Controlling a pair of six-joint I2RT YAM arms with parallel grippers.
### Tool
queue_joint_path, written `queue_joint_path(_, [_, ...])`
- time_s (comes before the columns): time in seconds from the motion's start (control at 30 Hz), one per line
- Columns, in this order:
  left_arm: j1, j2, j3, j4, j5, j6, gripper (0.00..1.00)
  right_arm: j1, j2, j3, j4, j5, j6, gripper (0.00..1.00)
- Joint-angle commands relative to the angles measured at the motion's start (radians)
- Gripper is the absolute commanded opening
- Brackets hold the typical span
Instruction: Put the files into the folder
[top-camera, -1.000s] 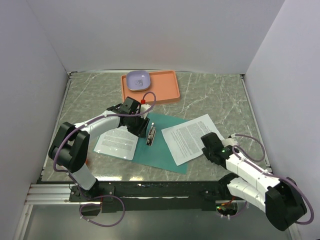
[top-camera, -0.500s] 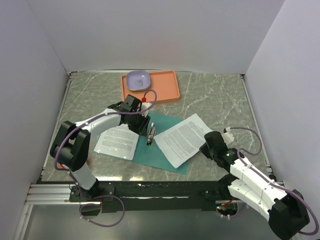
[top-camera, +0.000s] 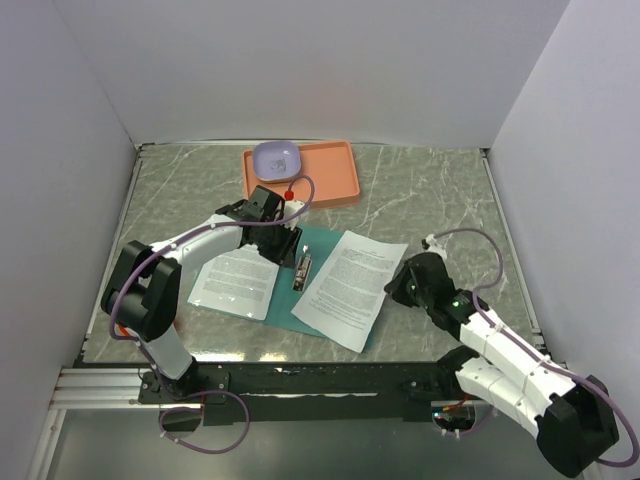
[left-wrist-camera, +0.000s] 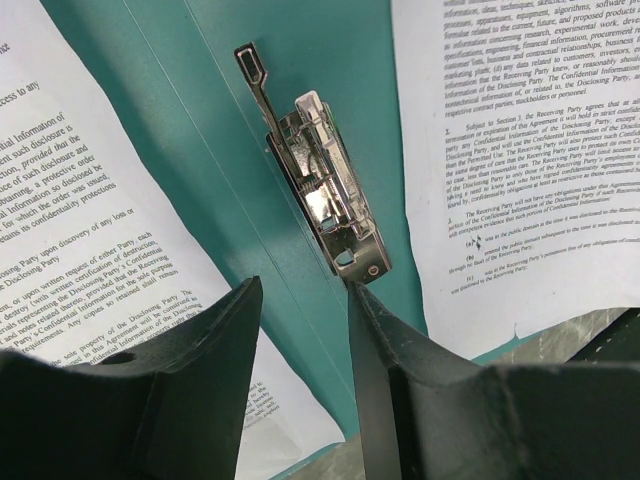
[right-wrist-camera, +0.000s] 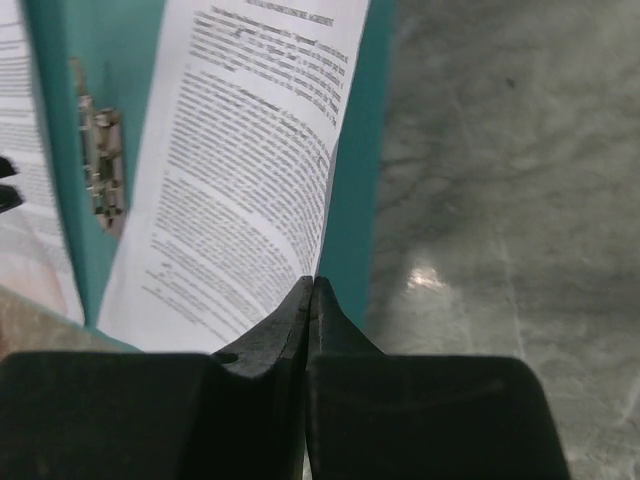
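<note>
The teal folder (top-camera: 318, 243) lies open on the table, its metal fastener (top-camera: 301, 270) along the spine. One printed sheet (top-camera: 235, 281) lies on its left half. My right gripper (top-camera: 393, 287) is shut on the right edge of a second sheet (top-camera: 345, 285), which lies over the folder's right half; that sheet also shows in the right wrist view (right-wrist-camera: 245, 180). My left gripper (top-camera: 287, 250) is open and empty, low over the spine, with one fingertip (left-wrist-camera: 362, 300) at the near end of the fastener (left-wrist-camera: 325, 205).
An orange-pink tray (top-camera: 335, 182) with a lilac bowl (top-camera: 276, 159) stands at the back. White walls enclose the table on three sides. A black rail runs along the near edge.
My right gripper has dragged the second sheet leftward, from mostly off the folder's right edge onto its right half. The left arm has shifted slightly toward the back.
</note>
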Motion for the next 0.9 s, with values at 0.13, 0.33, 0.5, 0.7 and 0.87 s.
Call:
queue_joint_path(0.13, [-0.003, -0.004, 0.004, 0.008, -0.002, 0.005, 0.46, 0.006, 0.114, 0.163, 0.108, -0.072, -0.126, 0.00])
queue_joint_path(0.33, [-0.003, -0.010, -0.001, 0.005, -0.005, 0.008, 0.46, 0.005, 0.195, 0.204, 0.145, -0.130, -0.138, 0.00])
queue_joint_path(0.5, [-0.003, -0.022, -0.001, -0.001, -0.006, 0.008, 0.46, 0.006, 0.250, 0.231, 0.165, -0.144, -0.155, 0.00])
queue_joint_path(0.7, [-0.003, -0.030, -0.021, 0.003, -0.003, 0.008, 0.46, 0.006, 0.276, 0.270, 0.173, -0.159, -0.187, 0.00])
queue_joint_path(0.87, [-0.003, -0.031, -0.013, -0.004, -0.002, 0.037, 0.46, 0.005, 0.341, 0.306, 0.166, -0.172, -0.198, 0.00])
